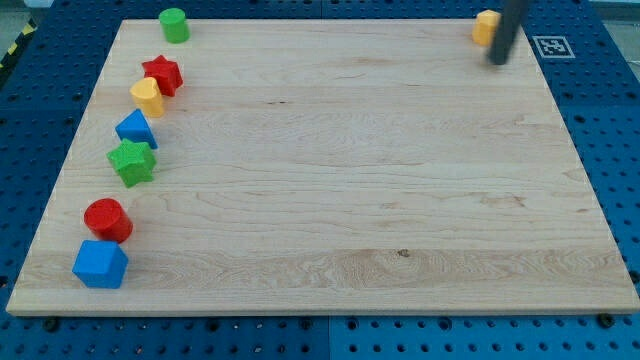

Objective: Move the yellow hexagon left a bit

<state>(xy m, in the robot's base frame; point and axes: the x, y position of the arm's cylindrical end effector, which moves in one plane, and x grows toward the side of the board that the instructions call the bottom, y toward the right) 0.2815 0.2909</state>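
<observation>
The yellow hexagon (485,26) sits at the top right corner of the wooden board (330,170), partly hidden by my rod. My tip (497,60) is just below and slightly right of the hexagon, close to it or touching it; I cannot tell which.
Down the board's left side stand a green cylinder (174,24), a red star (162,74), a yellow heart (147,97), a blue triangle-like block (135,129), a green star (132,161), a red cylinder (107,220) and a blue cube-like block (100,264). A marker tag (552,46) lies off the board's right.
</observation>
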